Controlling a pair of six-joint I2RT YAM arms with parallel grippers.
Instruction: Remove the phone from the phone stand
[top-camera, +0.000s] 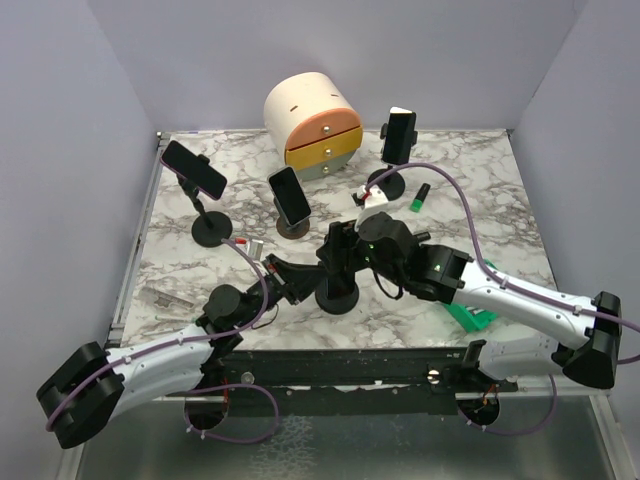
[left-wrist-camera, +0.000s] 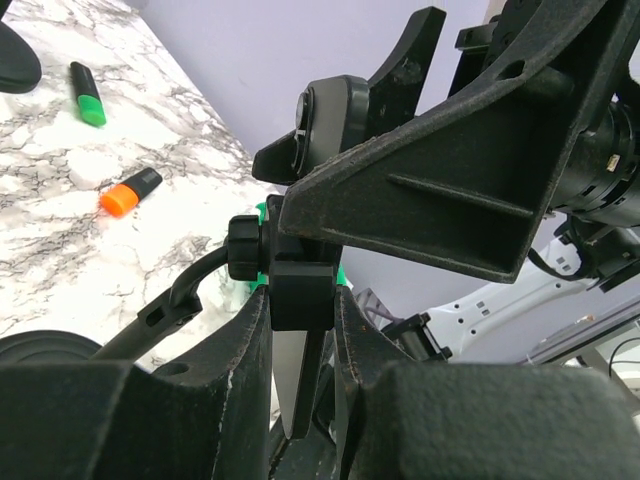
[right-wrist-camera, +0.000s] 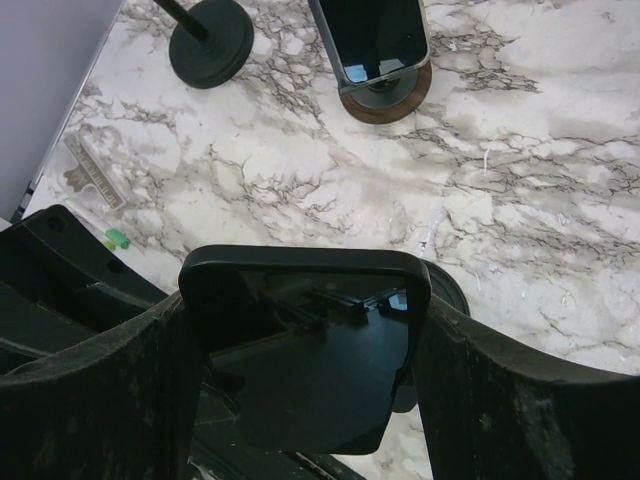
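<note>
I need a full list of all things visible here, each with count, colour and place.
centre stand: one, black, near middle
centre phone: one, black, on centre stand
other stands: three, black, one brown-based; left, middle, back right
other phones: three, black, on other stands
drawer box: one, cream, orange, yellow, grey, back centre
highlighter: one, green, right side
marker: one, black, orange cap, near highlighter
green object: one, front right
table: one, white-grey marble
left hand: one, black, shut on centre stand
right hand: one, black, shut on centre phone
</note>
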